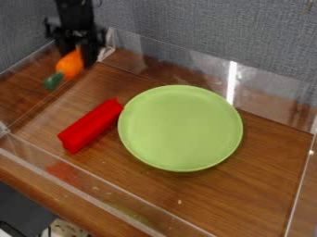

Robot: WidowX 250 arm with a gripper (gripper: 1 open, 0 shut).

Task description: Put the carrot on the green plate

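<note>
The small orange toy carrot with dark green stub end (pixel 69 65) is in the air above the wooden table (pixel 168 191), tilted, its green end down; it looks light, rather firm and maybe a little slippery, so the thick orange body seems the right place to hold. The black gripper (pixel 77 44) has its jaws clamped on this body, and the dark arm comes down from above, near the back corner, well apart from the round lime-green plate (pixel 183 129); the long red rectangular block (pixel 91 126) lies between

wooden table (pixel 192 192) bearing green plate (pixel 181 129), red block (pixel 91 126)
</note>
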